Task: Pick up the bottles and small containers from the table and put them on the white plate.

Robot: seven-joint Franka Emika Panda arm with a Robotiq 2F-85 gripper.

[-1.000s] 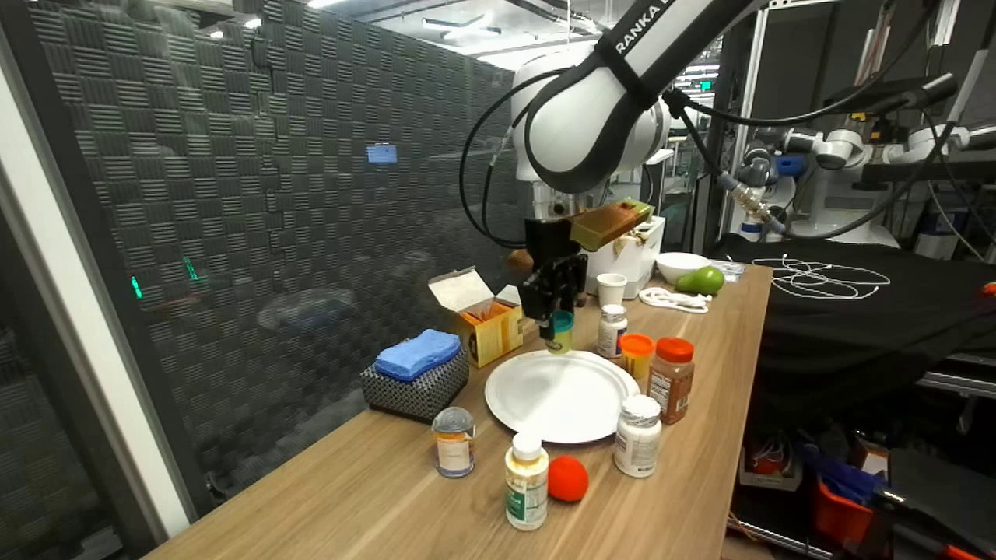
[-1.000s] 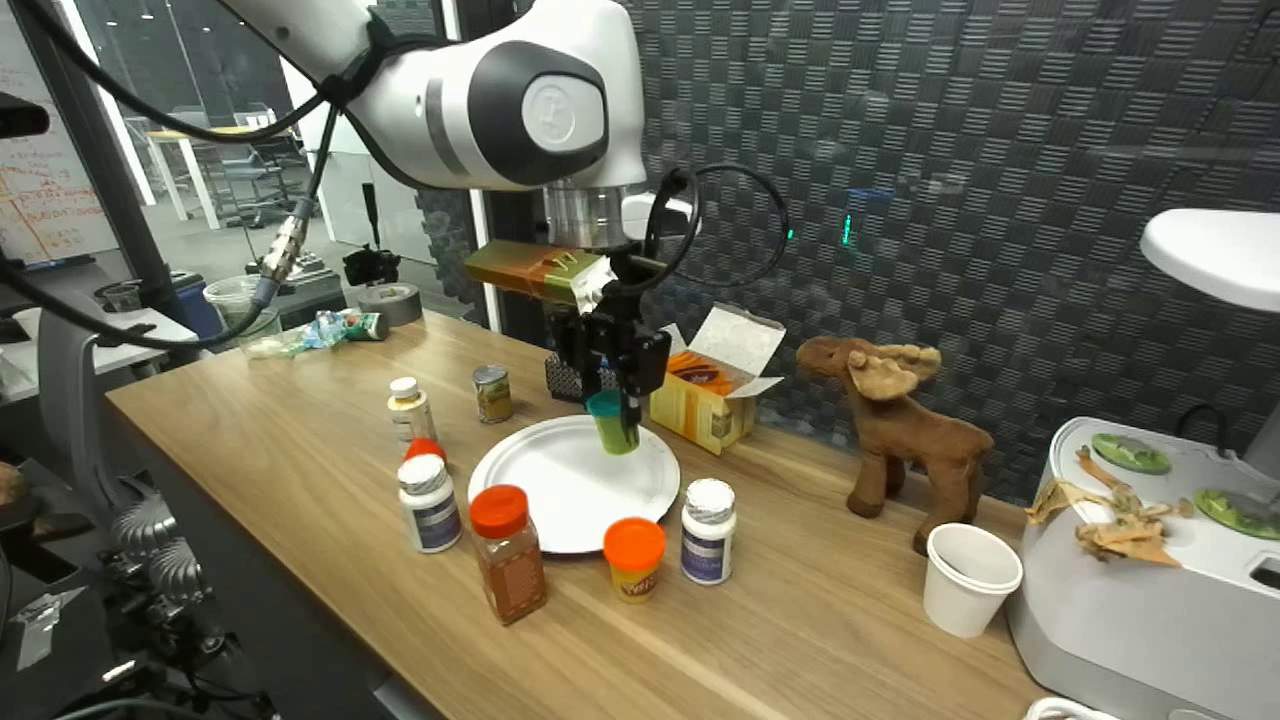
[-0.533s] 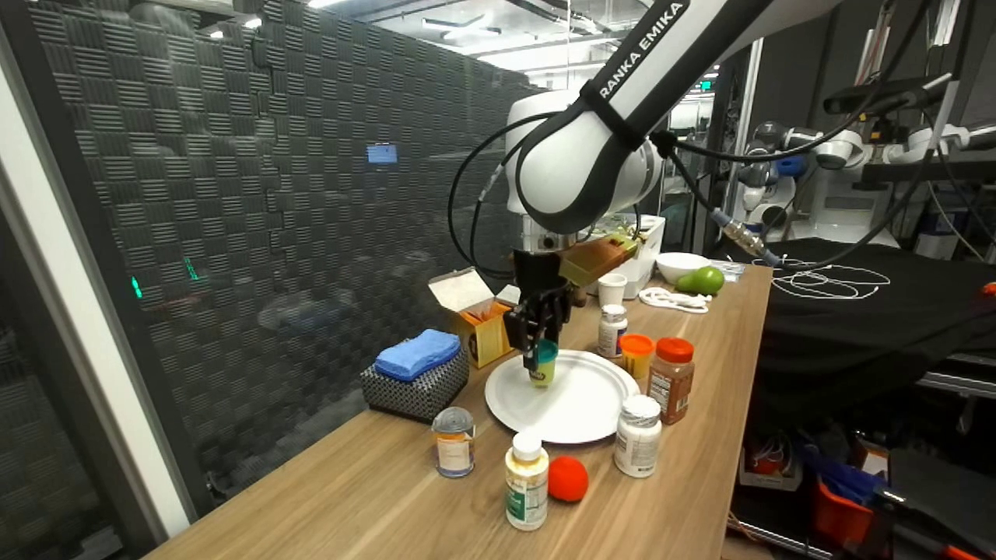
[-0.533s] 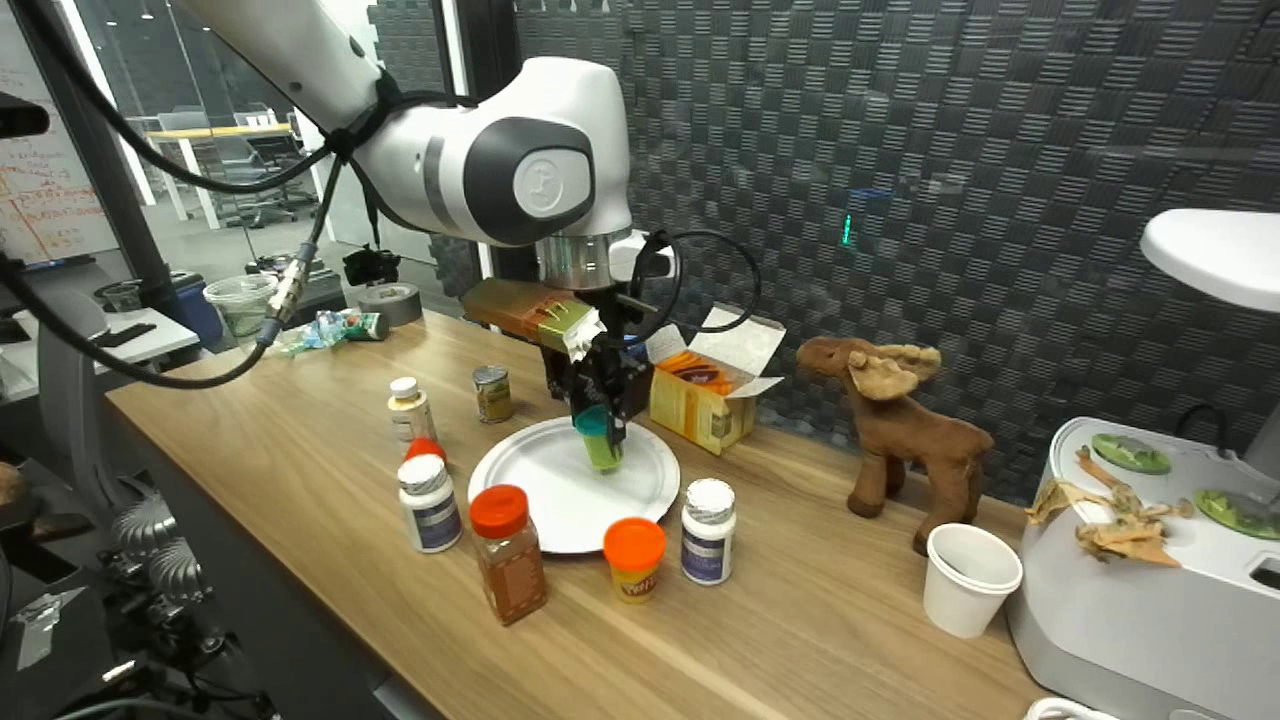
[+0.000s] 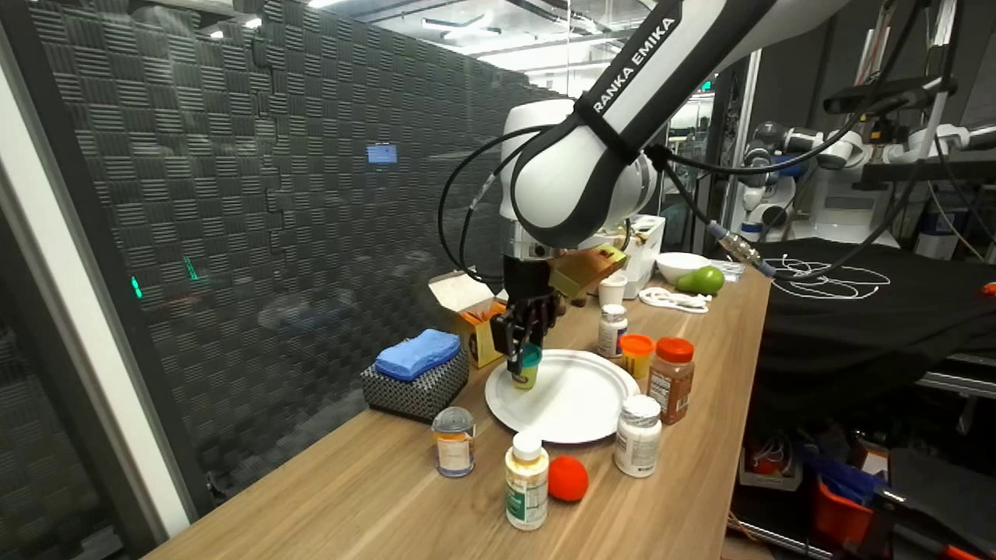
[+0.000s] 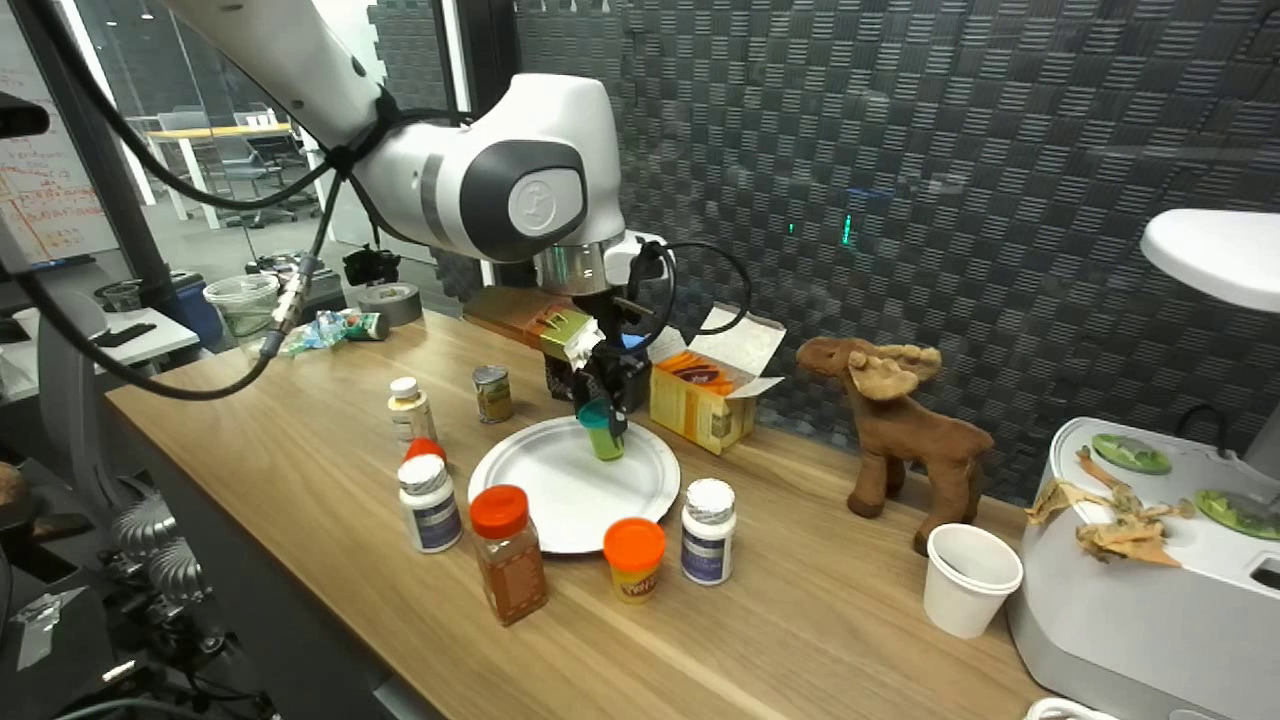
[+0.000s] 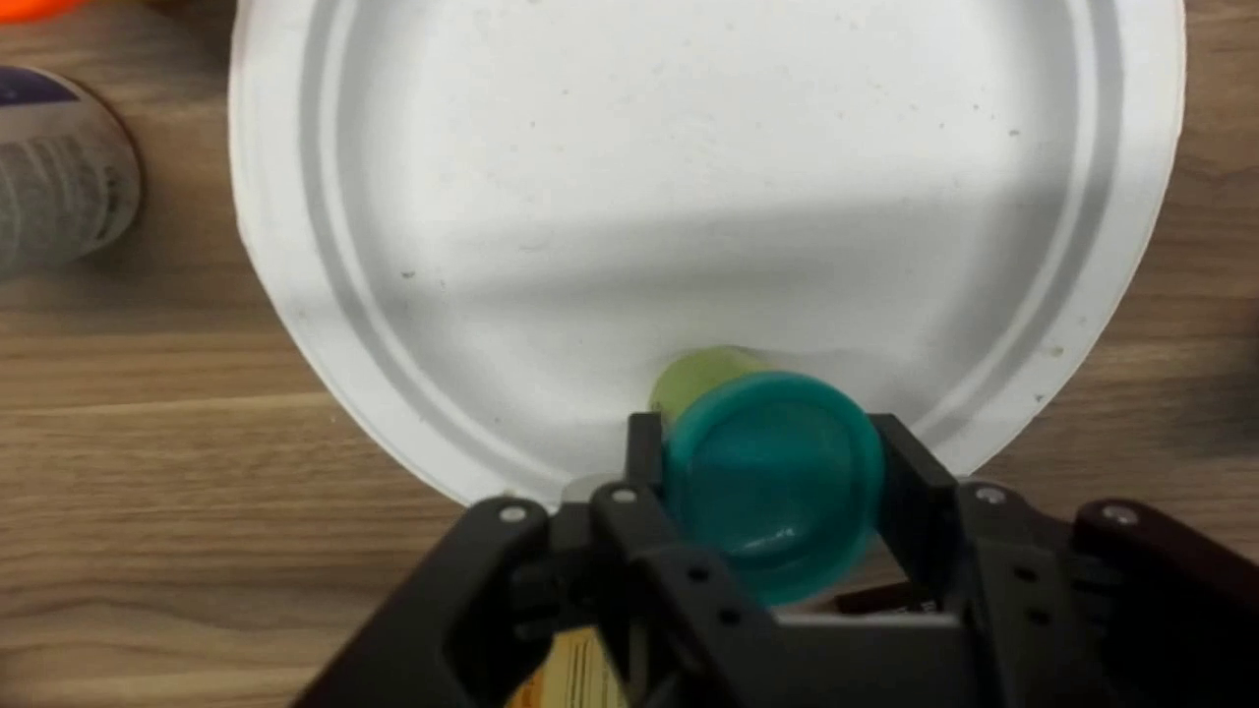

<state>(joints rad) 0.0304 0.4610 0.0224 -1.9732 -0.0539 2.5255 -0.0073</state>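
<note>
Pincer [image 7: 772,454] gripping teal-lidded tub [image 7: 775,487], white plate [image 7: 708,147] beneath

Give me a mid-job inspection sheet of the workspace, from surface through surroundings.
Surface: wood-grain tabletop, bearing the white plate.
Job items: teal-lidded tub over the plate, contact unclear; off it, upright, three white-capped bottles, a silvery can, a red-capped jar and an orange-lidded tub.
Clutter: red ball, blue cloth, open yellow carton, toy moose, paper cup.
End effector: closed on the teal-lidded tub.
Cables: black cable looping from the arm; white cord on the tabletop.
Surroundings: dark textured wall alongside the tabletop; people, nothing seen.
</note>
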